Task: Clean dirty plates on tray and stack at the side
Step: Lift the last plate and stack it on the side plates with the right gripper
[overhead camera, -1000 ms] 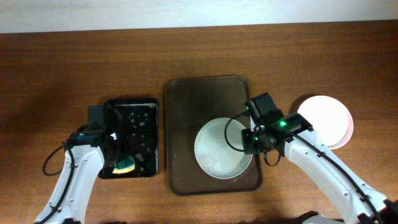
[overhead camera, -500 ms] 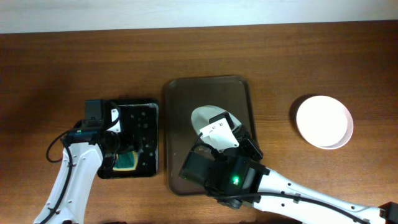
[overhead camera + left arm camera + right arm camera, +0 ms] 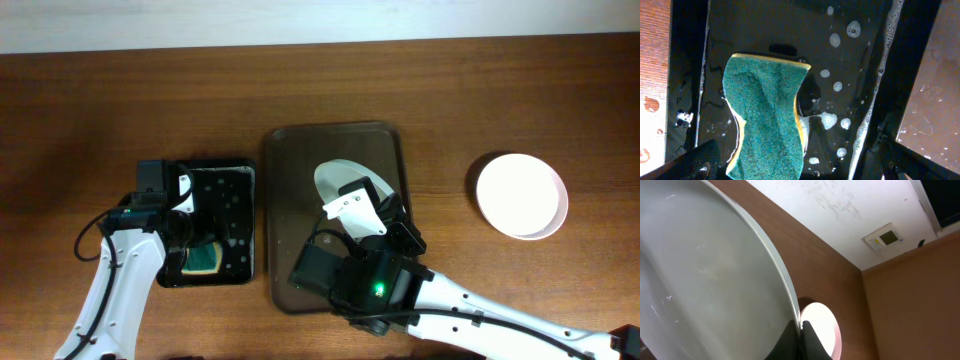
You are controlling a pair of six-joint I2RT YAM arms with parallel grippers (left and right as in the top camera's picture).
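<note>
My right gripper (image 3: 801, 328) is shut on the rim of a white plate (image 3: 705, 275), which it holds lifted and tilted on edge. Overhead, that plate (image 3: 338, 178) hangs above the dark-brown tray (image 3: 285, 200), with the right gripper (image 3: 352, 192) on its near edge and the raised arm hiding the tray's lower half. A stack of white plates (image 3: 521, 195) sits on the table to the right, and also shows as the plate stack (image 3: 821, 325) past the fingers. My left gripper (image 3: 800, 172) stands open over a green and yellow sponge (image 3: 767, 115).
The sponge (image 3: 203, 260) lies in a glossy black tray (image 3: 215, 175) wet with soap bubbles, left of the brown tray. The left gripper (image 3: 185, 250) hovers over that black tray's near end. Bare wooden table (image 3: 450, 110) lies between the brown tray and the plate stack.
The right arm has lifted the plate off the brown tray and tipped it on edge. The left gripper has opened above the sponge.
</note>
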